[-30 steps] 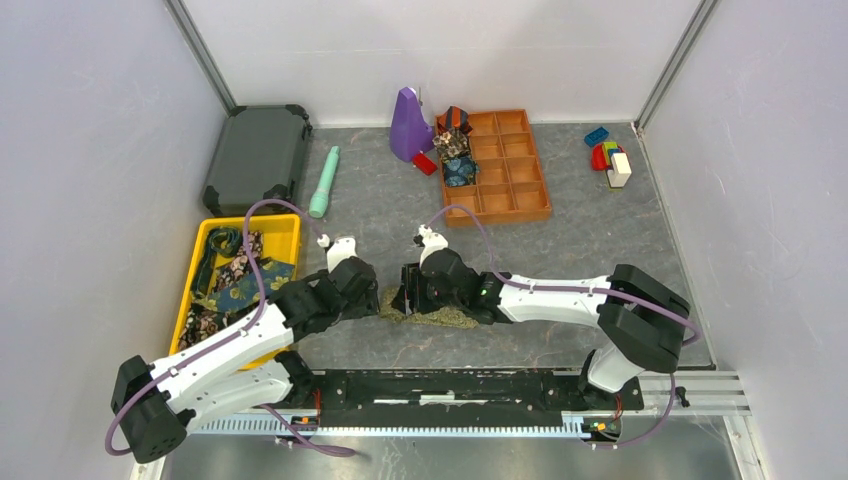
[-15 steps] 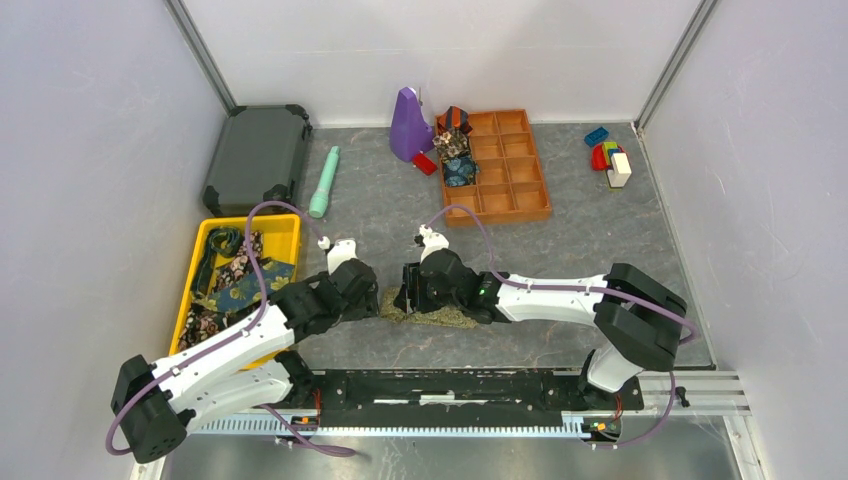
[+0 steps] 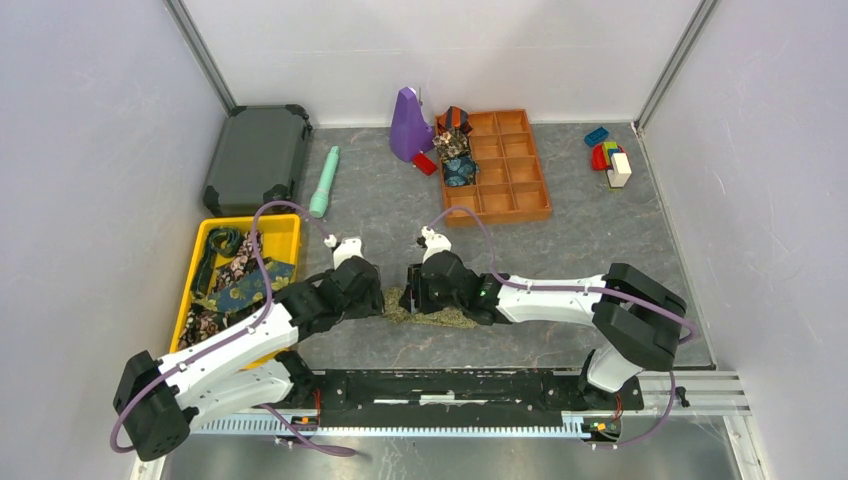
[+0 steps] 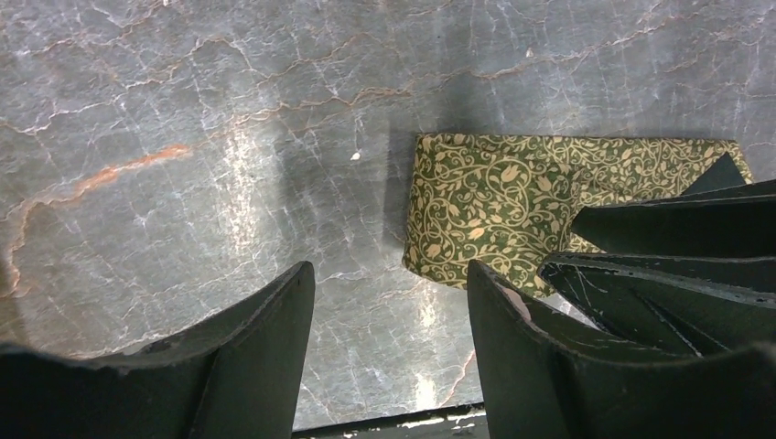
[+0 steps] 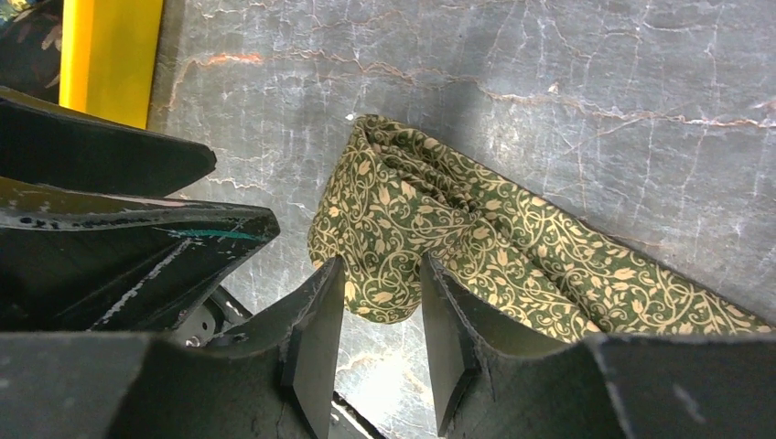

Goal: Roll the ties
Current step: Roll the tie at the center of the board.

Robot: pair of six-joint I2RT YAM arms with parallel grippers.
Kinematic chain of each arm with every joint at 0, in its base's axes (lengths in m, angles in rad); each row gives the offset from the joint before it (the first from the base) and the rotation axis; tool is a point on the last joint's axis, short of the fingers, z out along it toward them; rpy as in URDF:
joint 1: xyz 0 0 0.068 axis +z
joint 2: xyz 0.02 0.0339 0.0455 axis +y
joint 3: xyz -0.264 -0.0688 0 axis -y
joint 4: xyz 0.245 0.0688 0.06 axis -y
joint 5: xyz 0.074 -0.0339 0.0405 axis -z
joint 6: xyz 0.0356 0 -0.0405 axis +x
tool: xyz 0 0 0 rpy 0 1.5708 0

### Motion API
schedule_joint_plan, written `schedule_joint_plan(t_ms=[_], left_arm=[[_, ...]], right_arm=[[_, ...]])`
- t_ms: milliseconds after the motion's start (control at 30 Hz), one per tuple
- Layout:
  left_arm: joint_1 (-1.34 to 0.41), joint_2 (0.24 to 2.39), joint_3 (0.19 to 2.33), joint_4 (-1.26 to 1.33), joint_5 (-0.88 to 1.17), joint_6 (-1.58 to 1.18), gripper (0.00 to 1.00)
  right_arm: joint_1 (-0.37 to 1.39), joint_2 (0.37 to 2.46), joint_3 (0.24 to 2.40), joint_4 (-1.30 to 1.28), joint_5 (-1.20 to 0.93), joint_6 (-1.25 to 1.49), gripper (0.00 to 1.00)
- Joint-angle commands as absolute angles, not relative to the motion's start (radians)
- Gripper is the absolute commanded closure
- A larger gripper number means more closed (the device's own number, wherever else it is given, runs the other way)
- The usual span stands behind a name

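An olive-gold tie with a vine pattern lies on the grey marble table between my two grippers. In the right wrist view its folded left end sits between my right gripper's jaws, which are closing on the fabric. The rest of the tie runs off to the right. My left gripper is open and empty, just left of the tie's end; its right finger is next to the tie's edge. The two grippers almost meet. Small rolled ties sit in the orange tray.
A yellow bin with several loose ties is at the left. An orange compartment tray, a purple object, a teal cylinder, a dark case and toy blocks stand further back.
My left gripper has hardly moved. The right gripper has hardly moved.
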State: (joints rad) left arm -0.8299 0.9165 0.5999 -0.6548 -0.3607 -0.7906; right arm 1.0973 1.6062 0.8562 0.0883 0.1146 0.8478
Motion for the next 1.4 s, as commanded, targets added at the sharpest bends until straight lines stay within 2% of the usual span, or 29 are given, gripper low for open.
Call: schedule_joint_plan(t_ms=[0, 867, 1367], left_arm=[[-0.813, 0.924, 0.588, -0.568, -0.313, -0.723, 0.32], [-0.691, 0.916, 0.426, -0.222, -0.023, -0.653, 0.28], [-0.621, 1.021, 0.364, -0.029, 0.137, -0.637, 0.26]], right_arm=[[1.090, 1.611, 0.829, 0.116, 0.131, 0.839, 0.58], [1.038, 1.622, 0.769, 0.171, 0.074, 0.815, 0.61], [1.008, 1.630, 0.750, 0.183, 0.043, 0.793, 0.62]])
